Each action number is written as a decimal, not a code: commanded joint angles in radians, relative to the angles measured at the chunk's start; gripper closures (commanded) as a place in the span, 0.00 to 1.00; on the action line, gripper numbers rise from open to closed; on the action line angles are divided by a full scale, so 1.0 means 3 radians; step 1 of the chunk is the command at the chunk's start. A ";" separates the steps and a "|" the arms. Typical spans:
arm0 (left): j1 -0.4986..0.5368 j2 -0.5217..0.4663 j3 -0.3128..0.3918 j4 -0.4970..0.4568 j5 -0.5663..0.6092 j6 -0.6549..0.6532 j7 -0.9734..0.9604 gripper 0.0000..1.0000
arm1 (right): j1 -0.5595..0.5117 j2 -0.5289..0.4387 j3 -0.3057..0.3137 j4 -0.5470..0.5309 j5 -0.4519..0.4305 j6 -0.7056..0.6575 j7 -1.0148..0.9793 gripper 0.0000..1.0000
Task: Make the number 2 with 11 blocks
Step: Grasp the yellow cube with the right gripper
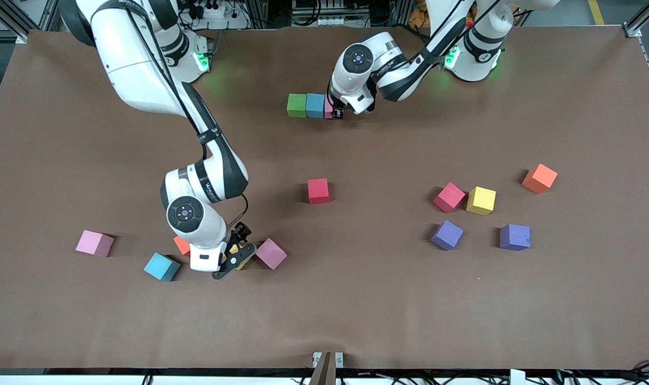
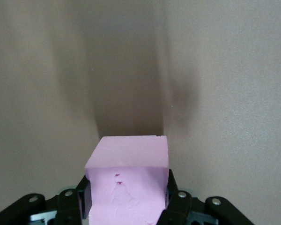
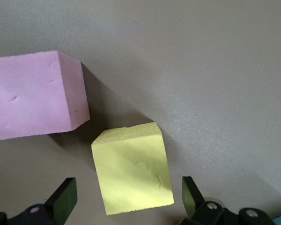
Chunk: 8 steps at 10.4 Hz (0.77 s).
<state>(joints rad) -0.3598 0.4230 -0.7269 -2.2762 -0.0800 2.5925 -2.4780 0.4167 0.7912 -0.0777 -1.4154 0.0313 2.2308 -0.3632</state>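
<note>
Brown cloth-covered desk [image 1: 356, 310] carried everything. Two white Franka arms reached over it.

Right arm's tool [image 1: 233, 255] was low over the desk near the front camera, toward the right arm's end; fingers [image 3: 64, 199] spread wide and straddling a small yellow foam cube [image 3: 132, 167] without touching it. A pink foam cube [image 1: 271, 253] sat just beside that yellow one. An orange foam cube [image 1: 182, 245] was partly hidden under the same wrist, a light blue foam cube [image 1: 162, 267] lay near it, and a paler pink foam cube [image 1: 94, 243] lay apart, closer to the desk's edge at that end.

Left arm's tool [image 1: 335, 111] was down at the row far from the front camera, clamped on a pink foam cube [image 2: 129, 180]. That cube touched a light blue foam cube [image 1: 315, 105], which touched a green foam cube [image 1: 297, 105]: three in a line, the only part of the number 2 laid.

A red foam cube [image 1: 318, 191] sat alone mid-desk. Toward the left arm's end lay a loose scatter: magenta-red foam cube [image 1: 449, 197] touching a yellow foam cube [image 1: 481, 200], two purple foam cubes [image 1: 447, 235] [image 1: 514, 237] nearer the camera, and an orange foam cube [image 1: 539, 178] set apart.
</note>
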 commanded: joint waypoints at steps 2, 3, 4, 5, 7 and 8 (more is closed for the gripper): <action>-0.0007 0.0057 0.0004 0.0050 0.0047 0.0030 -0.0044 0.48 | -0.0003 0.0103 -0.0012 0.0172 -0.0043 -0.0017 -0.0047 0.01; -0.0002 0.0083 0.0004 0.0055 0.0062 0.0030 -0.0044 0.47 | 0.0002 0.0118 -0.0007 0.0187 -0.0043 -0.0017 -0.0047 0.01; -0.0002 0.0098 0.0004 0.0055 0.0113 0.0030 -0.0044 0.47 | 0.0007 0.0139 -0.0007 0.0198 -0.0043 -0.0017 -0.0047 0.01; -0.0002 0.0103 0.0004 0.0055 0.0118 0.0030 -0.0044 0.47 | 0.0012 0.0154 -0.0007 0.0203 -0.0043 -0.0017 -0.0042 0.01; -0.0002 0.0103 0.0009 0.0055 0.0118 0.0030 -0.0044 0.41 | 0.0032 0.0185 -0.0012 0.0223 -0.0043 -0.0012 -0.0037 0.01; 0.0003 0.0103 0.0009 0.0055 0.0118 0.0030 -0.0044 0.35 | 0.0043 0.0190 -0.0012 0.0223 -0.0038 -0.0006 -0.0042 0.01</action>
<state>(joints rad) -0.3598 0.4454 -0.7247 -2.2698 -0.0684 2.5927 -2.4780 0.4205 0.8222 -0.0782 -1.3872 0.0311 2.2316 -0.3692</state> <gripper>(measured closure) 0.392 0.009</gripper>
